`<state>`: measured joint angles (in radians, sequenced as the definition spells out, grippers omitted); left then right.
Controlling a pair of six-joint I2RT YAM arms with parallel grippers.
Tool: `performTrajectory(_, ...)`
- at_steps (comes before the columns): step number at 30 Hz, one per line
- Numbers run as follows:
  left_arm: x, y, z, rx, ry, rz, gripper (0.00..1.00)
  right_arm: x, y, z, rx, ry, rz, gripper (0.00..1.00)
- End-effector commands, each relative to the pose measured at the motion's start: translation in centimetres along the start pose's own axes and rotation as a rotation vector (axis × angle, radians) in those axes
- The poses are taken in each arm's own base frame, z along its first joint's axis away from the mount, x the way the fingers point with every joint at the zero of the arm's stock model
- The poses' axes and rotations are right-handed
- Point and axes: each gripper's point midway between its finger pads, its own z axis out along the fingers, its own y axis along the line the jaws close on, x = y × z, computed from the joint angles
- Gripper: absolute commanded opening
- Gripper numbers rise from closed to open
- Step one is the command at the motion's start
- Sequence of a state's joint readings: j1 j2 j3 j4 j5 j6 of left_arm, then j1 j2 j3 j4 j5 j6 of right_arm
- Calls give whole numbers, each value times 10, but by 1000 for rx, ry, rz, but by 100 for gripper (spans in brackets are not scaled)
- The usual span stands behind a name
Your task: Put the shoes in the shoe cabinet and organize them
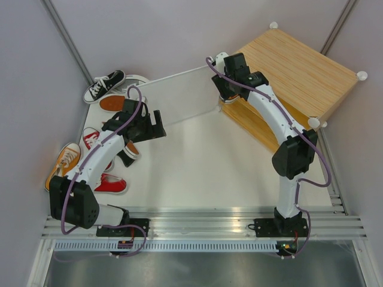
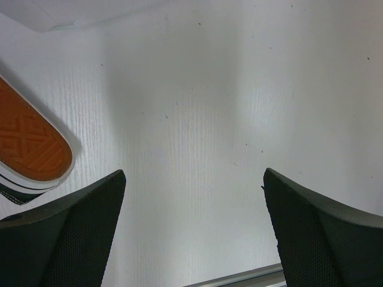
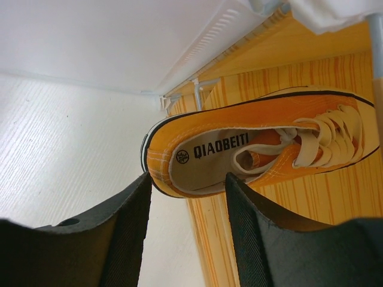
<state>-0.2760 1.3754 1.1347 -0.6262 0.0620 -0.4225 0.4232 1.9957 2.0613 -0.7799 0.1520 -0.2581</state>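
Note:
An orange shoe (image 3: 269,128) sits on its sole on the shoe cabinet's wooden inner shelf (image 3: 257,239), heel toward me. My right gripper (image 3: 188,175) stands open at the heel, its fingertips level with the heel's edge. In the top view it (image 1: 224,98) is at the cabinet's open front. My left gripper (image 2: 194,173) hangs wide open over bare white table, nothing between its fingers; in the top view it (image 1: 149,128) sits beside the shoes. A black shoe (image 1: 103,85), a red shoe (image 1: 111,185) and an orange shoe (image 1: 63,161) lie at the left.
The frosted door panel (image 1: 173,98) stands swung open across the table's middle, between the two arms. An upturned shoe with an orange-brown sole (image 2: 30,140) lies just left of the left fingers. Grey walls close the left and back sides.

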Motion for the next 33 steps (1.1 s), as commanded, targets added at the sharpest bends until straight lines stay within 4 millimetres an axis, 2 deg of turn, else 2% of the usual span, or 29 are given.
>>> performTrajectory(1, -5, -5, -3, 30, -24, -37, 98, -14, 0, -18, -7, -52, 37, 57)
performTrajectory(6, -4, -5, -2, 28, -23, -38, 98, -20, 8, -25, 19, -73, 150, 57)
performTrajectory(8, -3, -4, -1, 25, -21, -40, 98, -21, 11, -33, 58, -91, 195, 58)
performTrajectory(10, -3, -4, -1, 24, -22, -40, 98, -33, 18, -42, 90, -159, 276, 60)
performTrajectory(11, -3, -3, -1, 20, -21, -40, 98, -29, 13, -50, 142, -171, 303, 61)
performTrajectory(12, -4, -3, -1, 21, -23, -39, 98, -39, 12, -55, 164, -231, 368, 63)
performTrajectory(13, -4, -3, 0, 20, -21, -39, 98, -41, 14, -59, 184, -253, 406, 63)
performTrajectory(14, -4, -3, 0, 20, -21, -39, 98, -29, 10, -58, 236, -245, 441, 64)
performTrajectory(15, -4, -4, 0, 22, -24, -37, 98, -38, 7, -68, 241, -305, 490, 65)
performTrajectory(16, -4, -3, 1, 20, -23, -38, 98, -37, 7, -70, 250, -320, 548, 65)
performTrajectory(17, -4, -3, 1, 20, -25, -37, 98, -28, 4, -68, 289, -314, 577, 65)
performTrajectory(19, -3, -3, 2, 18, -21, -37, 98, -27, 4, -70, 310, -331, 649, 65)
performTrajectory(23, -2, -1, 3, 11, -21, -30, 98, -16, 3, -62, 374, -328, 744, 64)
performTrajectory(33, -2, 11, 6, -35, -41, -3, 99, -23, 7, -32, 401, -352, 825, 63)
